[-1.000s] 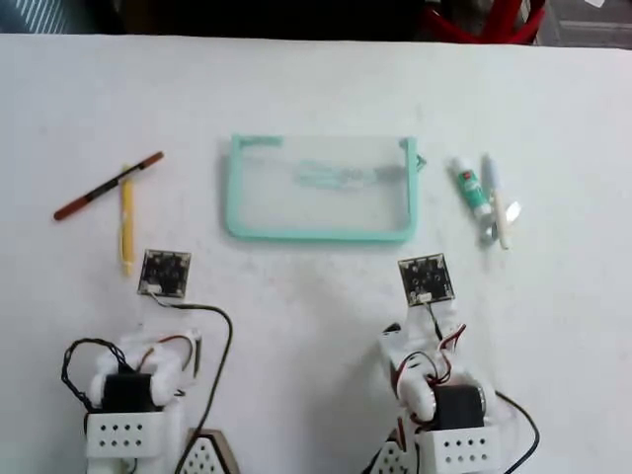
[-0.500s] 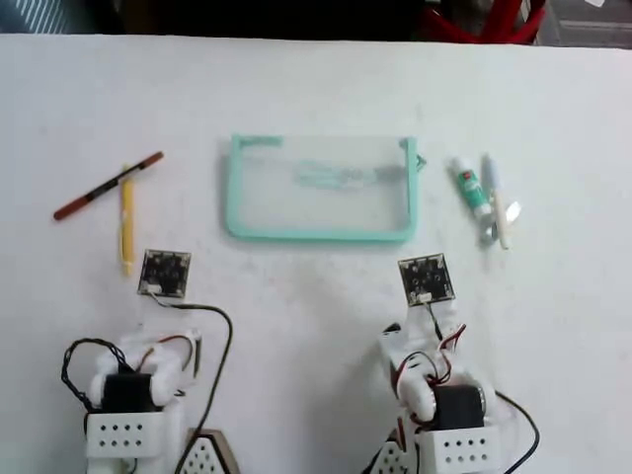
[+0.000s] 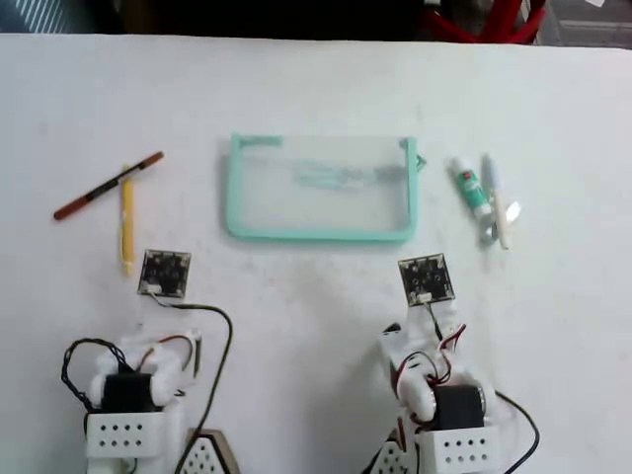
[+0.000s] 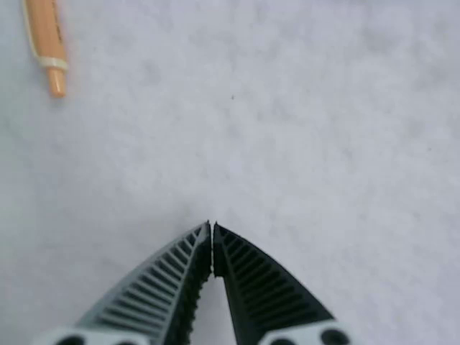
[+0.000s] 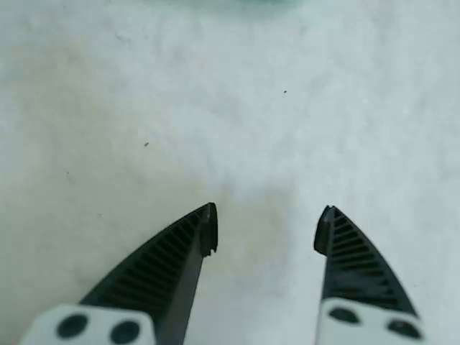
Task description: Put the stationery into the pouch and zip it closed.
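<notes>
One red pen and one yellow pen are laid at nine o'clock of the pouch on the worktop, a glue tube and pale pen at three. Left jaws are pressed together, right jaws held apart.

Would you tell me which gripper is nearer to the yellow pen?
Left. The left gripper is beside the yellow pen; the right gripper is farther off, near the pouch.
</notes>
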